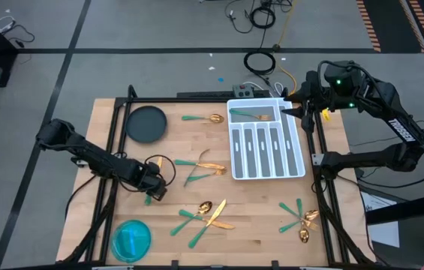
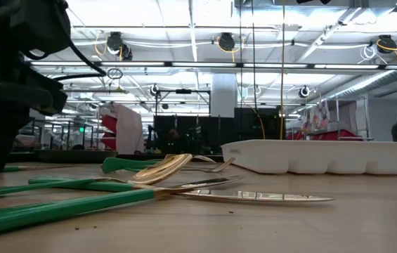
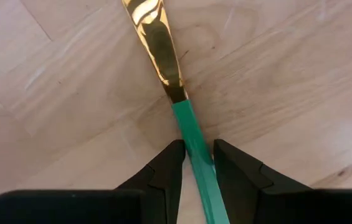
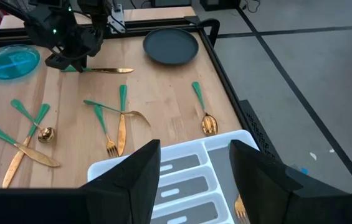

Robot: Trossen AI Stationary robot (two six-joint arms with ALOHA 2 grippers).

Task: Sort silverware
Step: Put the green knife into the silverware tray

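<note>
Only one fork (image 1: 252, 115) is seen in the tray (image 1: 296, 161); the rest lies scattered on the surface (image 1: 257, 225). A knife (image 3: 163, 53) handle is between the left gripper (image 3: 194, 155) fingers; the right gripper (image 4: 194, 162) fingers are spread, empty.

Silverware (image 1: 210, 212): shiny gold heads, teal-green handles. Divided tray (image 1: 266, 142): plain white, grey slots. Round plate (image 1: 145, 124): dark grey, near black. Small dish (image 1: 131, 238): translucent blue. Bench (image 1: 257, 217): light wood, pale butcher-block grain, black frame rails. Left claw (image 3: 194, 174) and right claw (image 4: 194, 180): matte black. Floor (image 1: 121, 30): grey, dark lines.
</note>
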